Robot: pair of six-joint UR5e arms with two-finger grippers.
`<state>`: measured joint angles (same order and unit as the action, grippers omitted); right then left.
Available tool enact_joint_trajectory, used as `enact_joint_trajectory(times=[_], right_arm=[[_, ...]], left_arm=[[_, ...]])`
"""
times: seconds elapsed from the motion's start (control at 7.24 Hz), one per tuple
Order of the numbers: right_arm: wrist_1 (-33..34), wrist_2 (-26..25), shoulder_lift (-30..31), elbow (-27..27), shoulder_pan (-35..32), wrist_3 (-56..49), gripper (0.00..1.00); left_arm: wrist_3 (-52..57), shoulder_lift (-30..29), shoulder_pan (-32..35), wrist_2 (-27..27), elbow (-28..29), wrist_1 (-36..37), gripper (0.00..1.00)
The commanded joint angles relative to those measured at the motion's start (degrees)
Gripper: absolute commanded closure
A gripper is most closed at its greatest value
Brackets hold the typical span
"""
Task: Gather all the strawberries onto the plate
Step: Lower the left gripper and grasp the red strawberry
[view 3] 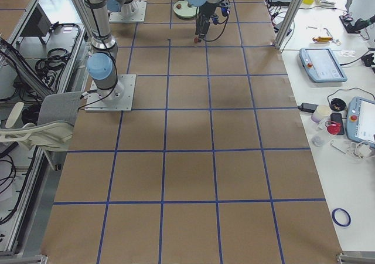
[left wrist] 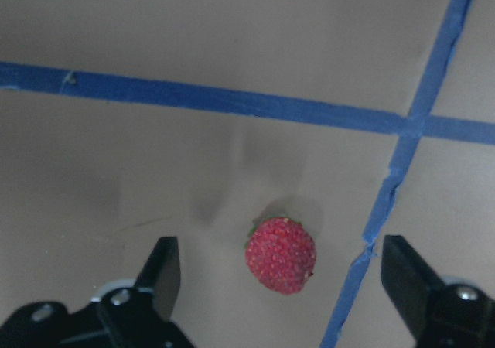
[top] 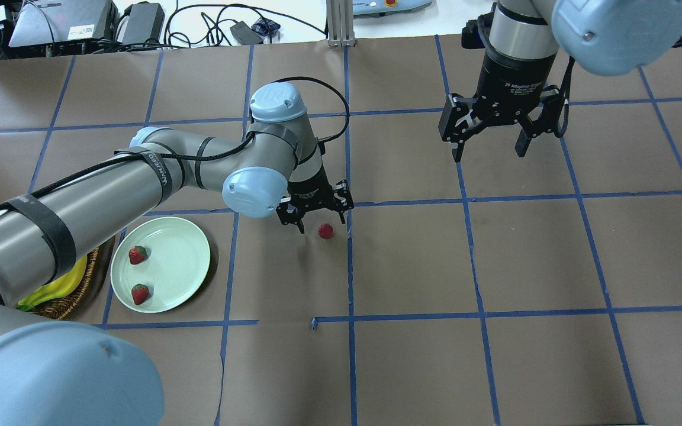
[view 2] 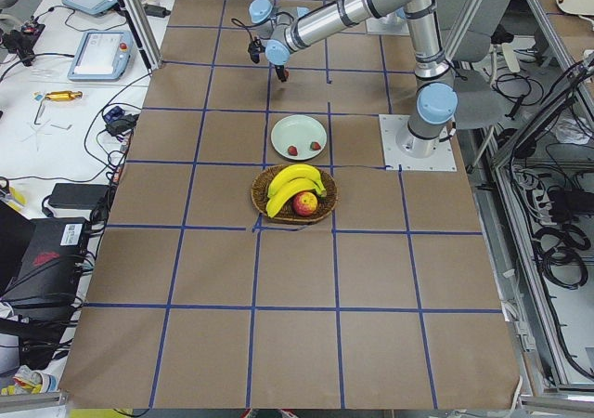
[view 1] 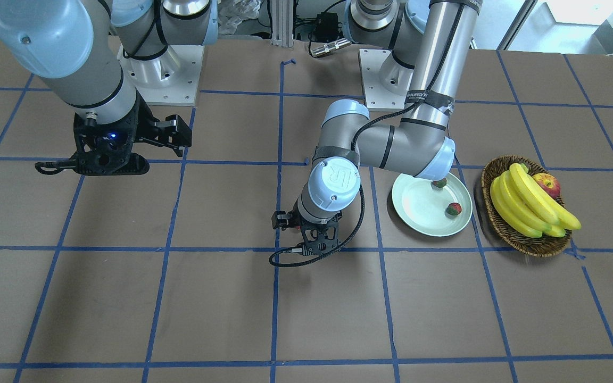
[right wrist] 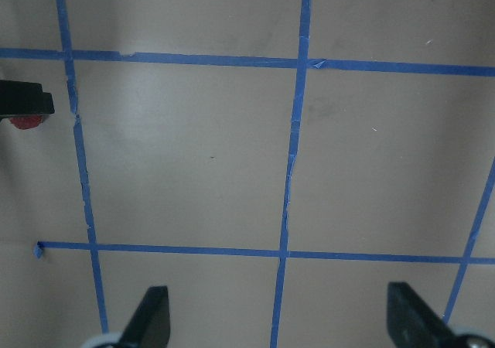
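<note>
One strawberry (top: 325, 231) lies on the brown table paper beside a blue tape line, a grid cell to the right of the plate. My left gripper (top: 315, 218) hovers just over it, open; in the left wrist view the berry (left wrist: 281, 254) sits between the spread fingers (left wrist: 164, 269), untouched. The pale green plate (top: 178, 260) holds two strawberries (top: 137, 254) (top: 140, 293), which also show in the front-facing view (view 1: 439, 182) (view 1: 453, 209). My right gripper (top: 489, 151) hangs open and empty, high over the far right of the table.
A wicker basket (view 1: 498, 223) with bananas (view 1: 530, 205) and an apple (view 1: 547, 184) stands right beside the plate, on the side away from the loose berry. My left forearm (top: 110, 195) reaches over the plate's edge. Blue tape lines grid the table.
</note>
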<state>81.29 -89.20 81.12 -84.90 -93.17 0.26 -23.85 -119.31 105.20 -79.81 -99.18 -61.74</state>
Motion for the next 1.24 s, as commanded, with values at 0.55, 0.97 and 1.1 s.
enact_joint_trajectory(times=[0.55, 0.97, 1.1], right_arm=[[0.1, 0.1, 0.0, -0.1, -0.1, 0.4, 0.00], [0.1, 0.1, -0.1, -0.1, -0.1, 0.2, 0.00], [0.1, 0.1, -0.1, 0.0, -0.1, 0.1, 0.00]], left_arm=[[0.0, -0.4, 0.0, 0.2, 0.0, -0.1, 0.62], [0.8, 0.0, 0.0, 0.0, 0.3, -0.7, 1.00], [1.0, 1.8, 0.0, -0.4, 0.6, -0.9, 1.00]])
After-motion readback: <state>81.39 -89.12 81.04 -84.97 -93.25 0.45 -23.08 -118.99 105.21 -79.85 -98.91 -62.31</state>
